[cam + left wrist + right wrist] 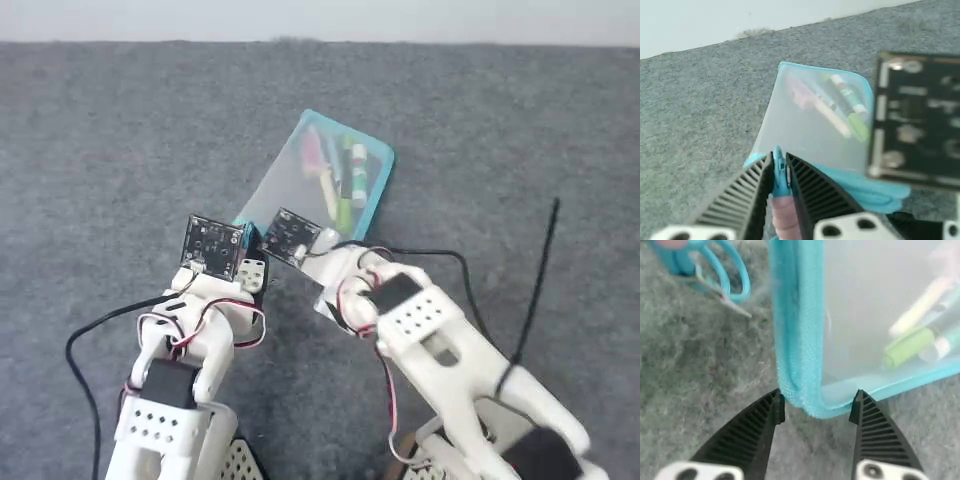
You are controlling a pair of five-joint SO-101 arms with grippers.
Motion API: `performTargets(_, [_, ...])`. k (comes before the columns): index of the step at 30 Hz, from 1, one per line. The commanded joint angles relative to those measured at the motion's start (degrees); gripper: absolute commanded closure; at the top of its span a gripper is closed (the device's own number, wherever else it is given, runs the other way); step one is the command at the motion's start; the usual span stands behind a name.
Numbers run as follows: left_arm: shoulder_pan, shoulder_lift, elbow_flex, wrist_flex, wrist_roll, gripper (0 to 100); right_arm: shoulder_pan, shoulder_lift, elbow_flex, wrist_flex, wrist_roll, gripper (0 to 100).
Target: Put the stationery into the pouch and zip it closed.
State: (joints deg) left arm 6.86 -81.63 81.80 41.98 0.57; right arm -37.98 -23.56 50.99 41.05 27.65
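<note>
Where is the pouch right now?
In the high view the pouch lies on the grey carpet near the middle. The left claw pinches its zipper pull, and the open right claw straddles its near corner.

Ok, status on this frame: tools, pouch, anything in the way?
Left tool shut on blue tab at pouch edge. Right tool open, straddling pouch corner. Pens inside pouch. Both tools crowd the same end.

A grey, felt-like mat (100, 150) lies under everything and meets a pale wall (300, 20) at its far edge.
</note>
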Motion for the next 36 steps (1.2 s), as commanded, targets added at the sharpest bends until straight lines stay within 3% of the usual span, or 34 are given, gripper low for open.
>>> performTargets(1, [0.2,0.7,-1.9,-1.2,0.6,99,0.0,3.7,-6.2,-1.9,-0.4,78.6])
performTargets(10, [0.5,0.7,-3.7,1.5,0.6,99,3.2,4.3,-8.0,-1.3,-0.4,78.9])
performTargets(25, [0.5,0.7,-15.3,10.1,-1.7,99,2.9,-25.5,8.9,-2.0,0.0,79.0])
performTargets(31, [0.5,0.7,-15.1,10.2,-1.7,99,-2.9,-30.3,12.4,-2.8,2.3,78.9])
performTargets(36, [0.5,0.7,-15.1,10.8,-1.7,99,-3.1,-30.2,12.7,-5.7,2.5,79.0])
